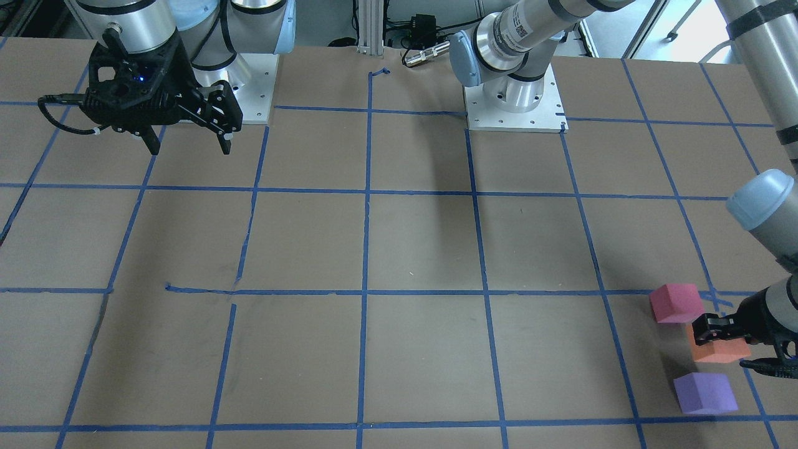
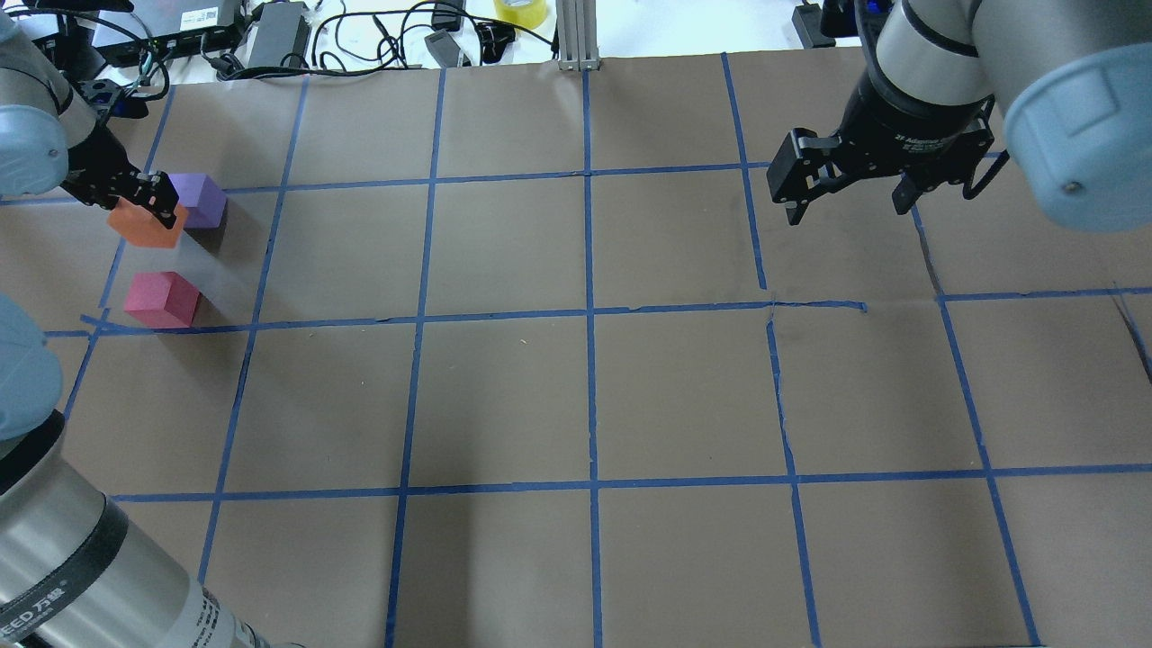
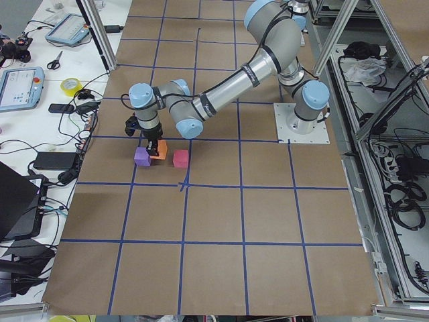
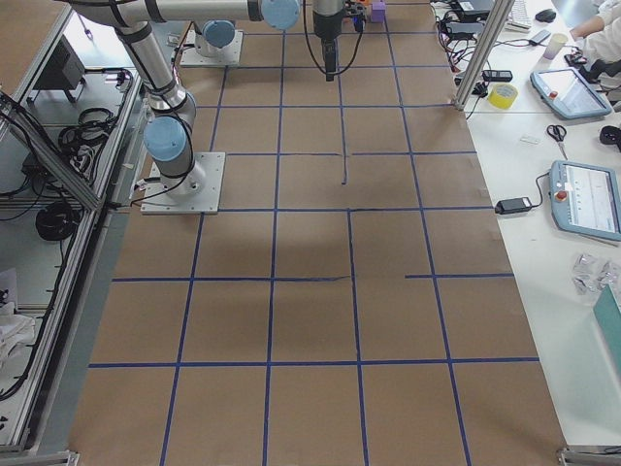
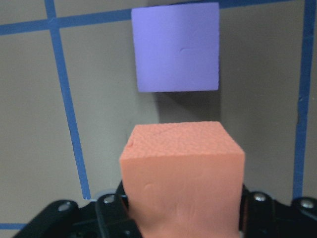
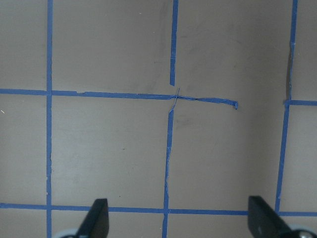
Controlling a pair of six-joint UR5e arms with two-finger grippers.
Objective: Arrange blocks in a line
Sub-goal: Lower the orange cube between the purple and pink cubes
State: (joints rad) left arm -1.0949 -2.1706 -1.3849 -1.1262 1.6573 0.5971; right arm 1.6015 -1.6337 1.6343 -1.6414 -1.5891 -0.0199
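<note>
My left gripper [image 2: 144, 205] is shut on the orange block [image 2: 148, 227] at the table's far left, well above the surface. In the left wrist view the orange block [image 5: 183, 173] sits between the jaws, with the purple block [image 5: 177, 47] lying just beyond it. The purple block [image 2: 202, 200] lies close beside the orange one, and the pinkish-red block [image 2: 162, 299] lies a little nearer the robot. From the front the pinkish-red [image 1: 676, 303], orange [image 1: 722, 350] and purple [image 1: 706, 393] blocks form a rough row. My right gripper [image 2: 846, 202] is open and empty, high over the far right.
Brown paper with a blue tape grid [image 2: 589, 310] covers the table. Cables, power bricks and a yellow tape roll [image 2: 520, 11] lie beyond the far edge. Both arm bases [image 1: 514, 100] stand at the robot's side. The right wrist view shows only bare grid [image 6: 171, 124].
</note>
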